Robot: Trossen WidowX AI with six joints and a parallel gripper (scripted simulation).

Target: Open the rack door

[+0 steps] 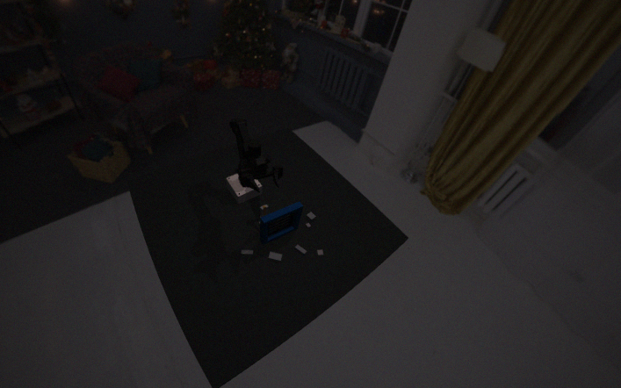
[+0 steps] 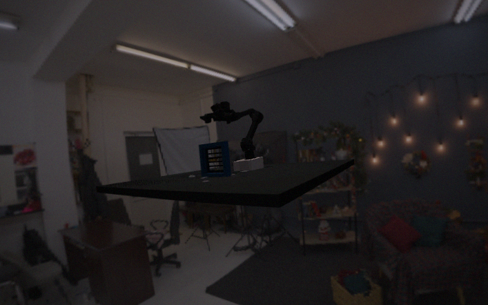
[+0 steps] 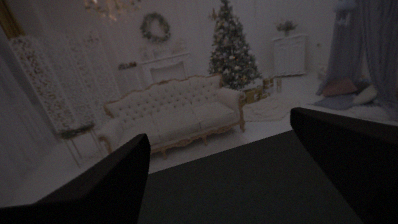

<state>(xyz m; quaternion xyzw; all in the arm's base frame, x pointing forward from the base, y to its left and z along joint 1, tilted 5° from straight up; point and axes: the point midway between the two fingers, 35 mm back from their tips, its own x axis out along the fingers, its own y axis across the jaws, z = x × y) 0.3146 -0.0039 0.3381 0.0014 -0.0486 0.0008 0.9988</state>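
The blue rack frame stands upright on the dark table, with dark bars inside its opening. The door's angle and its handle are too dark and small to make out. A small tan piece shows beside the frame's top left corner in the top view; I cannot tell what it is. My gripper is open, its two black fingers wide apart with nothing between them in the wrist view. It hangs well above the frame, touching nothing.
The arm's white base stands on the table behind the frame. Several small pale flat pieces, such as one white card, lie around the frame. The table's edge shows in the exterior view.
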